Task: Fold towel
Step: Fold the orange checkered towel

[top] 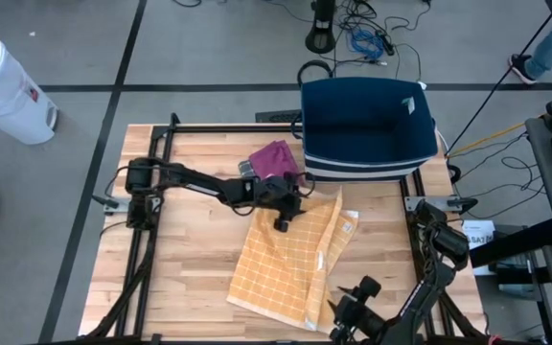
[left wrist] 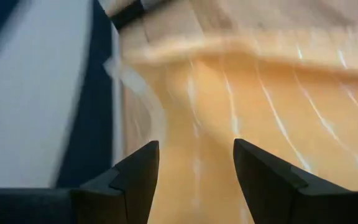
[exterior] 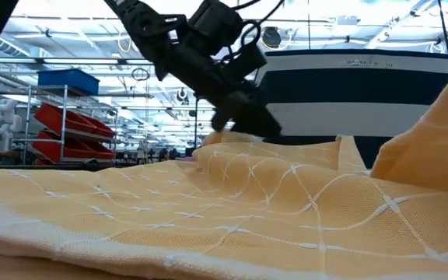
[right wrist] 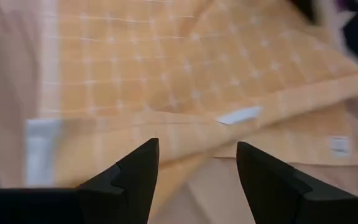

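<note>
left arm: stretched across table, left gripper (top: 282, 222) pointing down over towel's far edge, fingers apart, nothing held
right arm: bent at near edge, right gripper (top: 341, 324) released beside towel's near corner
towel (top: 290, 259): orange, rumpled mid-table, near blue bin (top: 367, 129)

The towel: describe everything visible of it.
The towel is orange-yellow woven cloth with a thin white grid and a small white tag. It lies rumpled and partly folded on the wooden table, one side doubled over, just in front of the navy basket. The left gripper, open, hovers at its far edge; the right gripper, open, sits near its near corner.
</note>
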{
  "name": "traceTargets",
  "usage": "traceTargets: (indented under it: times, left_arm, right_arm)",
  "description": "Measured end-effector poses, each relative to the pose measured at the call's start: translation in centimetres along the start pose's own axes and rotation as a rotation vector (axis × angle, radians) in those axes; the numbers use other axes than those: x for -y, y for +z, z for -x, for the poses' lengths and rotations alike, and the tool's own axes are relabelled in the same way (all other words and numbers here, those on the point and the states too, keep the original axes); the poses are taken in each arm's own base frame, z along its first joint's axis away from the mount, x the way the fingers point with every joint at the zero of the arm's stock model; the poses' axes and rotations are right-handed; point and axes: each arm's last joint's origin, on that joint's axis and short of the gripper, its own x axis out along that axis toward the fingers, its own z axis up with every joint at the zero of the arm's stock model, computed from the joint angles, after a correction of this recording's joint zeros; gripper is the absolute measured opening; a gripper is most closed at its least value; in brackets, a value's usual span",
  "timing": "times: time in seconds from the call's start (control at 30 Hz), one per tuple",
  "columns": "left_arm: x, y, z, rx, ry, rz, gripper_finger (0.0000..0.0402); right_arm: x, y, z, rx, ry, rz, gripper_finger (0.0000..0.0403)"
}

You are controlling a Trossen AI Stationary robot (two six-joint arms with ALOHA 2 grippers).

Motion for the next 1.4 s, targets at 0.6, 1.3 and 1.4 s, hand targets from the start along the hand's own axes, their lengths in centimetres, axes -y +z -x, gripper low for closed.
traceTargets:
  times: [0.6,1.3,1.4]
  left_arm:
    - [3.5,-0.9,1.2,-0.305,-0.092,0.039,0.0213]
    - [3.5,-0.7,1.3,-0.354,0.038,-0.035,0.0213]
    - [3.7,-0.6,1.3,-0.351,0.033,-0.039,0.0213]
  right_arm:
    - [3.6,-3.8,-6.0,-0.008,-0.265,-0.263,0.02]
    - [7.4,3.8,-16.8,0.033,-0.512,0.048,0.02]
    - [7.7,4.3,-18.0,-0.065,-0.51,0.099,0.02]
